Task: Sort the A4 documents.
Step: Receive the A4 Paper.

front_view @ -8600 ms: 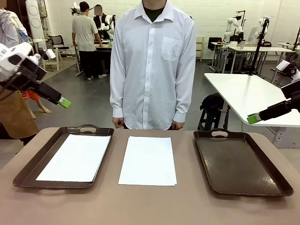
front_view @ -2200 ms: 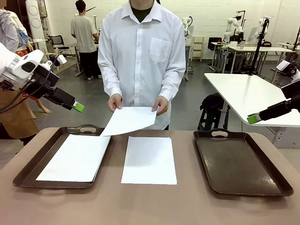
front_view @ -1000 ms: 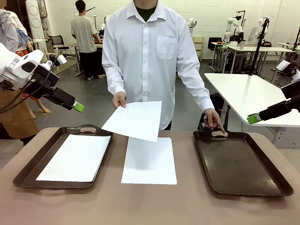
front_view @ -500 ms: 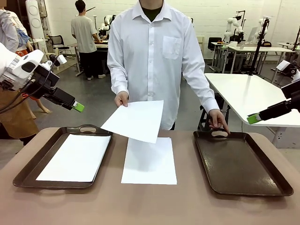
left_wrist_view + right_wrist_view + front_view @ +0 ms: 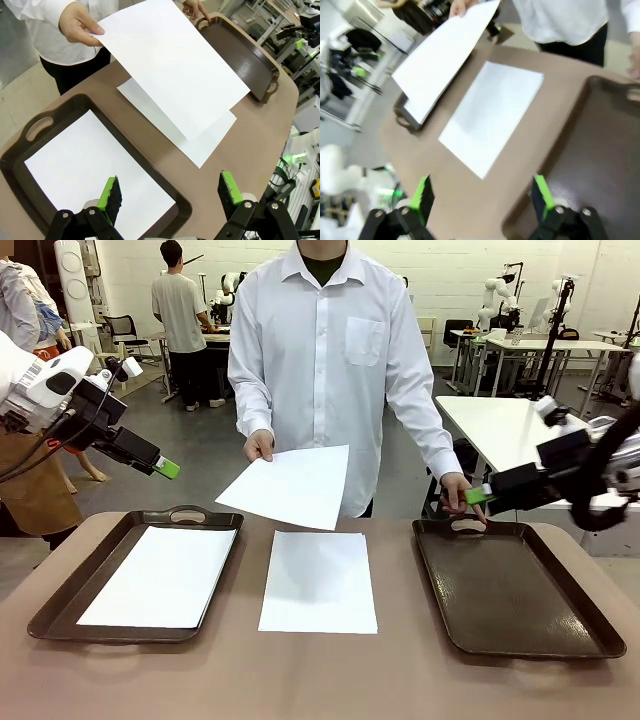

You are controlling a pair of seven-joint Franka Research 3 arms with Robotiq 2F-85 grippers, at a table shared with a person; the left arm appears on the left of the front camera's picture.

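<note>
My left pincer (image 5: 165,468) and right pincer (image 5: 478,496) both stand wide open, holding nothing. The person's hand (image 5: 259,447) holds one sheet (image 5: 290,485) aloft, ahead of the left pincer, between the two. It is light, limp and easily creased; I judge a free edge, away from that hand, the best hold.

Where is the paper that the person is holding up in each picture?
Front view: the held paper is in the middle, just above the flat paper.
Left wrist view: the held paper is at the top middle, slanting down to the right.
Right wrist view: the held paper is at the upper left.
Shared landmark: the flat paper lies partly under it in all three.
</note>
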